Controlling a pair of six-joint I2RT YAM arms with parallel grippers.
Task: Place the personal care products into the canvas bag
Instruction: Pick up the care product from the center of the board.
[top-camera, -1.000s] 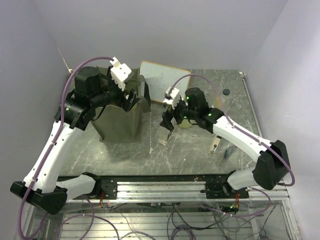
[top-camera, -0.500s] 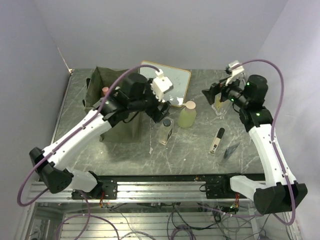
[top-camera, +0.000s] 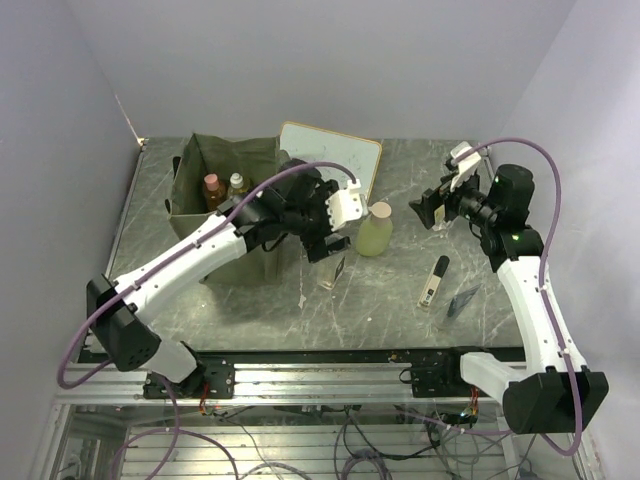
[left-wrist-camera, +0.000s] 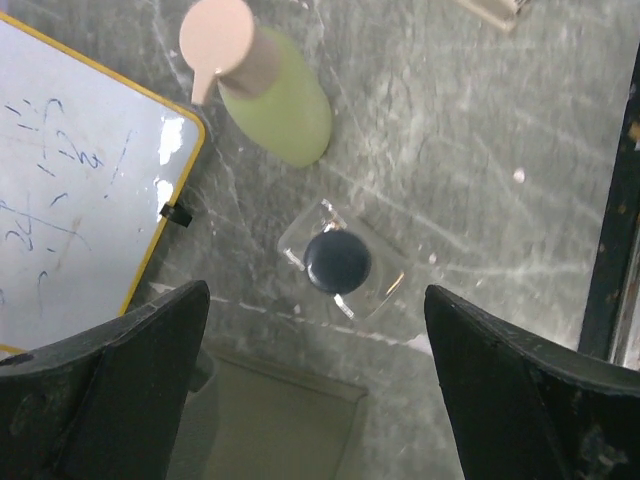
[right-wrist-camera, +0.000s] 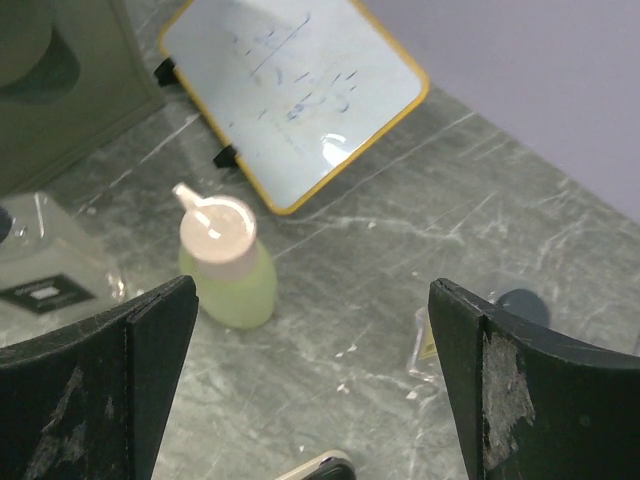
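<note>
The bag stands at the far left of the table, mouth open upward, close to the table's left edge. Inside it, a pink-capped bottle and a pump bottle stand side by side against the far wall. The whiteboard lies just right of the bag, reaching the far edge.

The left gripper hangs over the table's middle, just right of the bag's near right corner. Its jaws are spread wide and hold nothing. From the left wrist, the clear bottle stands upright directly below, black cap centred in the gap with room on both sides. The green bottle stands near it, apart, on its far right, with its pink cap close to the whiteboard's yellow edge.

The right gripper hovers at the far right, jaws also fully apart and empty. Its wrist view shows a second clear bottle, partly hidden behind the right finger, near the far wall.

A slim black-capped tube lies flat right of centre, and a small dark thing, too small to identify, lies beside it towards the right edge. Bare table stretches between the clear bottle and the tube, and along the whole near strip up to the rail.
</note>
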